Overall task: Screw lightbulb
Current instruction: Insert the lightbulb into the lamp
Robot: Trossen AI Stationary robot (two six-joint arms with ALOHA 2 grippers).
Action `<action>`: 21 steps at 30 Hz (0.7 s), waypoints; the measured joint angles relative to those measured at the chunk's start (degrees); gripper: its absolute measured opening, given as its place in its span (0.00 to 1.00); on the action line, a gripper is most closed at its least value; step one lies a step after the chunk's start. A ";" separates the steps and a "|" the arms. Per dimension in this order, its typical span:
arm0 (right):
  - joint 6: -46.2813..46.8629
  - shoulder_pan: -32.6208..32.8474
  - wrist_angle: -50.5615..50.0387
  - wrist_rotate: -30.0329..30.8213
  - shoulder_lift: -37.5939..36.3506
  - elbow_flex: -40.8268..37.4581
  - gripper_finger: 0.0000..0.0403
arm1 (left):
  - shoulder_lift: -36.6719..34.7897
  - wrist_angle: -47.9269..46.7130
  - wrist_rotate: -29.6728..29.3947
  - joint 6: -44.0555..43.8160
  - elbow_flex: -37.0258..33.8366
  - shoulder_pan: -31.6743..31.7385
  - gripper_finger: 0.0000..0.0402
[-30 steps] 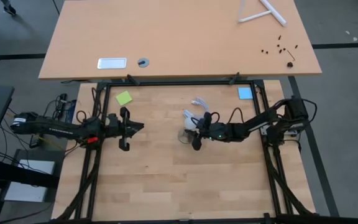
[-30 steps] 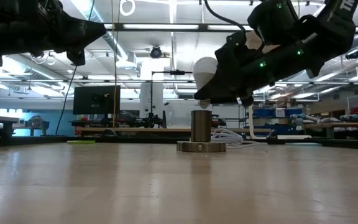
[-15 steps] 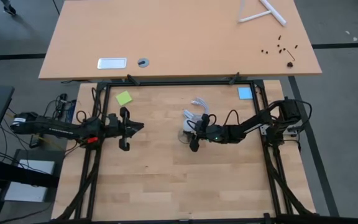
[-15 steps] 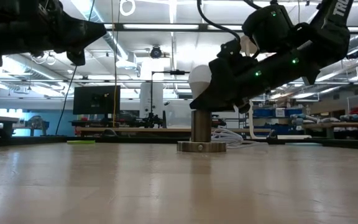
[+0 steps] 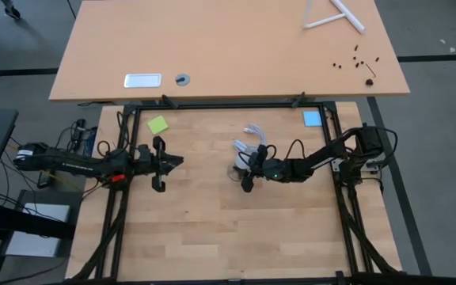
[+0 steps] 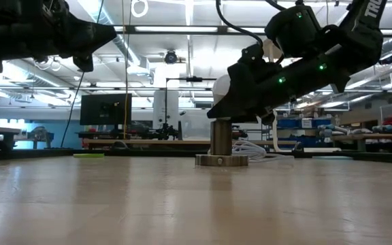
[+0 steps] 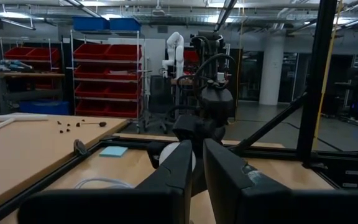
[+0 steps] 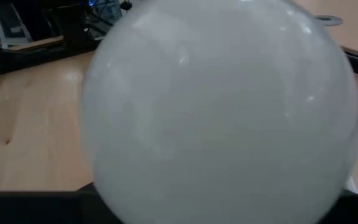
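Observation:
The white frosted lightbulb [image 5: 239, 168] stands over the round grey socket [image 6: 221, 139] near the middle of the table, its narrow end down at the socket's top. It fills the right wrist view [image 8: 222, 106]. My right gripper [image 5: 248, 174] reaches in from the table's right, slanting a little downward, and surrounds the bulb, hiding most of it in the low view [image 6: 221, 86]. My left gripper [image 5: 179, 162] waits shut at the table's left, above the surface, pointing at the bulb [image 7: 182, 155].
The socket's white cord [image 5: 253, 133] lies coiled just beyond it. A green note [image 5: 158, 124] and a blue note [image 5: 312, 119] lie near the far edge. A black frame [image 5: 228, 104] bounds the table; a second tabletop [image 5: 228, 47] lies beyond.
My right gripper has come down and a little toward the table's left with the lightbulb. The bulb's narrow end, which hung clear above the socket, now meets the socket's top. My left arm has kept still.

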 joint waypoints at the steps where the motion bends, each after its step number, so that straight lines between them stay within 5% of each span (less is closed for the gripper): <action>1: 0.39 -0.04 0.00 0.00 0.00 0.00 0.55 | 0.00 -0.02 0.00 0.00 0.00 0.00 0.11; 8: 2.81 -0.69 -1.03 -0.72 -0.38 0.23 0.54 | 0.00 -0.42 0.00 0.00 0.00 0.00 0.11; 21: 5.37 -2.76 -30.07 -6.52 -2.56 12.71 0.52 | 0.00 -0.46 -0.01 0.00 0.00 0.00 0.11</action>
